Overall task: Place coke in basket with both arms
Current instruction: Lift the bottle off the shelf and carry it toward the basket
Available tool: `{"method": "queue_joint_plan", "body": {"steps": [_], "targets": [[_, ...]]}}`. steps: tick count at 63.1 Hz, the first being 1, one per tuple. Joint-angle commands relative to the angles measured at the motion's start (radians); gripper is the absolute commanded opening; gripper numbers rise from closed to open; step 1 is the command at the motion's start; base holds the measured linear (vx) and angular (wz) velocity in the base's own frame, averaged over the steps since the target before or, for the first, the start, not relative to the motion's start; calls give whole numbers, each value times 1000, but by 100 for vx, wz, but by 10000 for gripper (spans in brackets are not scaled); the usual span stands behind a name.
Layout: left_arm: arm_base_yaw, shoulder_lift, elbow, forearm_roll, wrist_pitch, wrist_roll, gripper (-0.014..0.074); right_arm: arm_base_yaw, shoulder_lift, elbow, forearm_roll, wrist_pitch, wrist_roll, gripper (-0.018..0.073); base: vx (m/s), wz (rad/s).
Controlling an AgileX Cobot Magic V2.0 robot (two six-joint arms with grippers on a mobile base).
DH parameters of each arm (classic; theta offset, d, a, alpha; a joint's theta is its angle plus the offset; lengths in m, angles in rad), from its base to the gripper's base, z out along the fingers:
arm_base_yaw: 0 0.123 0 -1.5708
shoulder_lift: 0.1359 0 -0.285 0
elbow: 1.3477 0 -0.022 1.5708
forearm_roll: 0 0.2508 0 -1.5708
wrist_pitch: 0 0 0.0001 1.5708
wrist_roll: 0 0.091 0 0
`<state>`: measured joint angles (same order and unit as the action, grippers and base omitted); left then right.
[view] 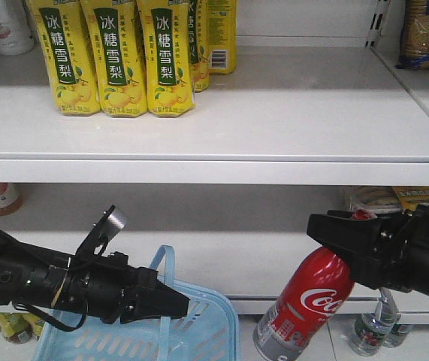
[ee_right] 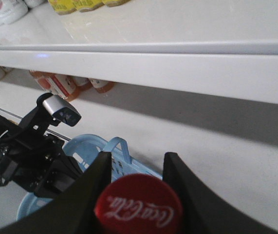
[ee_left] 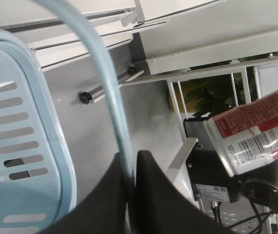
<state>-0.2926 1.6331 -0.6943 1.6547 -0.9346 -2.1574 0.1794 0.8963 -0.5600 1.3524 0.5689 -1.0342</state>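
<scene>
Right gripper (ee_right: 136, 165) clamped on the coke (view: 308, 301) cap; coke hangs tilted beside basket (view: 216, 302), outside it | left gripper (ee_left: 131, 168) pinches handle (ee_left: 110, 92) | we rate coke rigid, smooth, slip-prone; we advise neck hold.

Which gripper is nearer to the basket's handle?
Left. The left gripper clamps the basket handle; the right gripper, holding the Coca-Cola bottle, is apart from it, off to one side.

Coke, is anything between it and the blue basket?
Nothing stands in the gap between the coke and the basket. Only the handle, pinched by the left gripper, rises over the basket's opening.
</scene>
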Motion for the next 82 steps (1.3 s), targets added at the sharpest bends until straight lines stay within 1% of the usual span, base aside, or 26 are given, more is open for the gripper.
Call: {"method": "queue_joint_plan", "body": {"steps": [1, 12, 15, 22, 31, 38, 47, 61, 76, 82], "targets": [[-6, -45, -20, -63, -12, 15, -5, -7, 20, -8, 256, -8, -144, -5, 0, 0], [-6, -45, -20, -63, -12, 15, -5, -7, 131, -7, 400, 77, -330, -5, 0, 0], [-6, -45, -20, -63, -12, 15, -5, -6, 170, -7, 431, 92, -350, -5, 0, 0], [-6, -45, -20, -63, -12, 15, -5, 12, 258, -8, 431, 99, -349, -1, 0, 0], [-6, -45, -20, -63, -12, 15, -5, 64, 371, -13, 432, 97, -379, 8, 0, 0], [-6, -45, -20, -63, -12, 15, -5, 113, 443, -40, 432, 95, -405, 11, 0, 0], [-6, -45, -20, -63, -12, 15, -5, 165, 500, -111, 432, 89, -406, 15, 0, 0], [-6, -45, -20, -63, -12, 15, -5, 175, 555, -165, 432, 54, -401, 22, 0, 0], [-6, -45, -20, -64, -12, 15, -5, 175, 658, -210, 432, 80, -357, 31, 0, 0], [-6, -45, -20, -63, -12, 15, -5, 194, 694, -221, 432, 68, -356, 34, 0, 0]]}}
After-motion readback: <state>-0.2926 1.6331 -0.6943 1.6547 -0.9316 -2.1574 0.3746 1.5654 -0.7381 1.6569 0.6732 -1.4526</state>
